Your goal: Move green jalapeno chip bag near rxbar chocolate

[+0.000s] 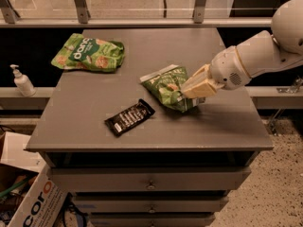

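The green jalapeno chip bag (pixel 166 87) is dark green and crinkly with a white top strip. It is at the middle of the grey table (pixel 227 122), held by my gripper (pixel 188 92), which reaches in from the right and is shut on the bag's right side. The rxbar chocolate (pixel 129 117) is a small flat black wrapper with white text. It lies on the table just left of and in front of the bag, a short gap apart.
A larger, lighter green bag (pixel 88 52) with white lettering lies at the table's back left. A white pump bottle (pixel 22 81) stands on a ledge left of the table. A cardboard box (pixel 28 197) sits on the floor at front left. Drawers are below the tabletop.
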Robot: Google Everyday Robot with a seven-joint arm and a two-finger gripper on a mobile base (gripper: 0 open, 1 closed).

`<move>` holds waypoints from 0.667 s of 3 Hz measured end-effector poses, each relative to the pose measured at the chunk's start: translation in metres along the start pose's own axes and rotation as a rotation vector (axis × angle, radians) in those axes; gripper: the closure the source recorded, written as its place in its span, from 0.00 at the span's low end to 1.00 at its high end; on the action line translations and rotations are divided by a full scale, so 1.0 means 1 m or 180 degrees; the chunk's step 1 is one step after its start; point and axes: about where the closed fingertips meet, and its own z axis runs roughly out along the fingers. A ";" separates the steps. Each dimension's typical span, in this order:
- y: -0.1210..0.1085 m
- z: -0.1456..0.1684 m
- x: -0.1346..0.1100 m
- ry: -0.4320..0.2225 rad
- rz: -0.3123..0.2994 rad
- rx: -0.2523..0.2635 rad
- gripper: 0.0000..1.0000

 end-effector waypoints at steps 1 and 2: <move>0.031 0.007 -0.020 -0.0033 -0.0312 -0.0054 1.00; 0.057 0.019 -0.031 0.0011 -0.0600 -0.0139 1.00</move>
